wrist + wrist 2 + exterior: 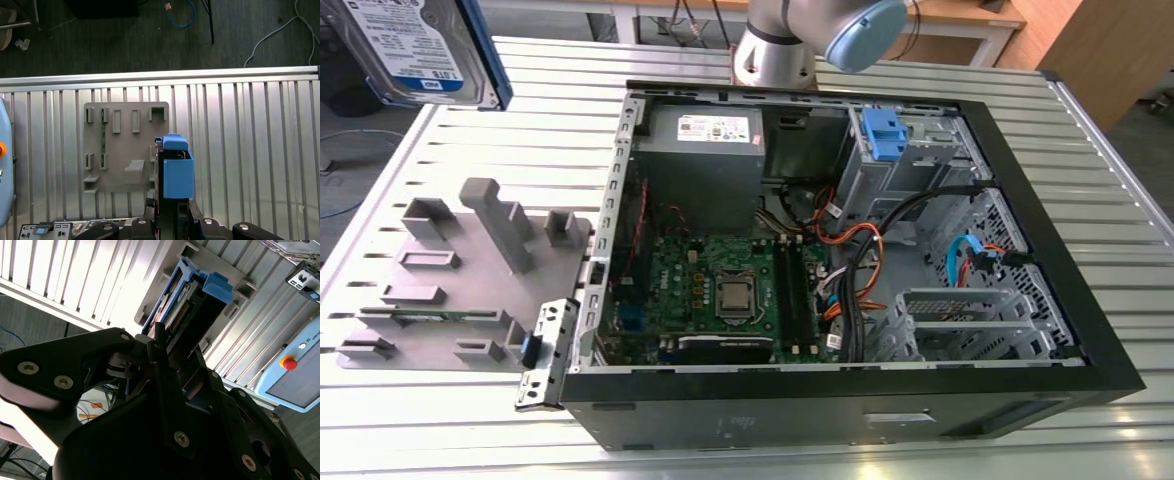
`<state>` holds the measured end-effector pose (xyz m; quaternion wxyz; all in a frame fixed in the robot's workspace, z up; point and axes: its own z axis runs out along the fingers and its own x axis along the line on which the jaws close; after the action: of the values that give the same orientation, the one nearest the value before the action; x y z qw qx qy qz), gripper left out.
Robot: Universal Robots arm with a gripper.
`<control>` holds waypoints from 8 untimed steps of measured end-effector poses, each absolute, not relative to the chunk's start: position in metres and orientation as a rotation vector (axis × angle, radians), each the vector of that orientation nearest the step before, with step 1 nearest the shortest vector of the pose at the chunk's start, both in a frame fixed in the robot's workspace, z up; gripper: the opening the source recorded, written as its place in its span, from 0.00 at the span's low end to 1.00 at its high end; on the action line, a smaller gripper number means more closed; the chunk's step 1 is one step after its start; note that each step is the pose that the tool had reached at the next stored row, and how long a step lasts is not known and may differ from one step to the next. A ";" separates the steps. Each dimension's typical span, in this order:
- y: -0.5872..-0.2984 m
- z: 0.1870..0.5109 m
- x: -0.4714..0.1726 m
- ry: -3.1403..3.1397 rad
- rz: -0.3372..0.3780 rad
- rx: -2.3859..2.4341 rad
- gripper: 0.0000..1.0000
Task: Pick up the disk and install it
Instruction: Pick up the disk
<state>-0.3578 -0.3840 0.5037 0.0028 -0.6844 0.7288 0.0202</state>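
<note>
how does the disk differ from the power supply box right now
The disk is silver with a blue-and-white label and a blue side rail; the power supply box is plain grey with a white sticker. The disk hangs clear of the computer case, clamped in the gripper; the power supply box sits mounted inside the case. Both are rectangular metal parts.

disk [420, 55]: blue-white label, blue rails | fixture plate [447, 275]: grey | motherboard [707, 285]: green | case [854, 425]: black
</note>
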 end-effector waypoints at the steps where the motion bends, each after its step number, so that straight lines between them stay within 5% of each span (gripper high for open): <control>1: -0.384 0.504 -0.358 2.286 0.063 -2.146 0.35; 8: -0.384 0.504 -0.355 2.286 0.063 -2.146 0.35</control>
<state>-0.3546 -0.3840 0.5037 0.0027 -0.6844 0.7288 0.0202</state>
